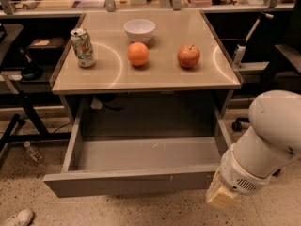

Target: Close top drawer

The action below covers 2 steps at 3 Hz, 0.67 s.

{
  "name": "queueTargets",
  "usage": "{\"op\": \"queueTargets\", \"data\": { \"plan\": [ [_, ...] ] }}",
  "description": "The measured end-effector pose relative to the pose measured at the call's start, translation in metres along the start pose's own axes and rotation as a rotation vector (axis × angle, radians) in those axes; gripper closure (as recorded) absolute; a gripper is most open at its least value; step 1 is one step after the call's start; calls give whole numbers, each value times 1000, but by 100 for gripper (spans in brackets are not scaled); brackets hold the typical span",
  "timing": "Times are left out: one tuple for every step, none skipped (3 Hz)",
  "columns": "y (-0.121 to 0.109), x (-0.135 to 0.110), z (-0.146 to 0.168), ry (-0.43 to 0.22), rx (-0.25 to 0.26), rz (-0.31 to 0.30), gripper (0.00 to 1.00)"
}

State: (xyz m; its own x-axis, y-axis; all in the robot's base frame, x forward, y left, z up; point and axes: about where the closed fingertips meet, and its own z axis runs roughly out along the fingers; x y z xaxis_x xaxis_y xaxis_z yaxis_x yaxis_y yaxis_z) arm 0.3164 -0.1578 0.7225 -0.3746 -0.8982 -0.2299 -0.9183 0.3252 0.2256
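Looking down at the workstation, I see the top drawer pulled far out from under the table, its long flat grey front nearest the camera and its floor bare to view, with a few pale scuffs near the middle. My arm enters from the right edge as a thick white segment that angles down and to the left. It ends in the gripper, which sits low in the frame just beside the drawer's right front corner. From this angle only a pale tan block shows at the tip, so I cannot tell whether the tool is spread or closed. It may be touching the drawer front, but I cannot be sure of contact. On the tan tabletop a green and white can stands upright at the left. An orange sits near the middle and a red apple to its right, the two well apart. A white bowl rests behind the orange, toward the back edge. On the speckled floor to the left a small plastic bottle lies on its side, and the toe of a white shoe shows at the bottom left corner.
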Motion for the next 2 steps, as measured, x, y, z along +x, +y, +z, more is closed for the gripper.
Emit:
{"op": "queueTargets", "data": {
  "plan": [
    [-8, -9, 21, -16, -13, -9, 100],
    [-21, -12, 40, -7, -8, -13, 100]
  ]
}}
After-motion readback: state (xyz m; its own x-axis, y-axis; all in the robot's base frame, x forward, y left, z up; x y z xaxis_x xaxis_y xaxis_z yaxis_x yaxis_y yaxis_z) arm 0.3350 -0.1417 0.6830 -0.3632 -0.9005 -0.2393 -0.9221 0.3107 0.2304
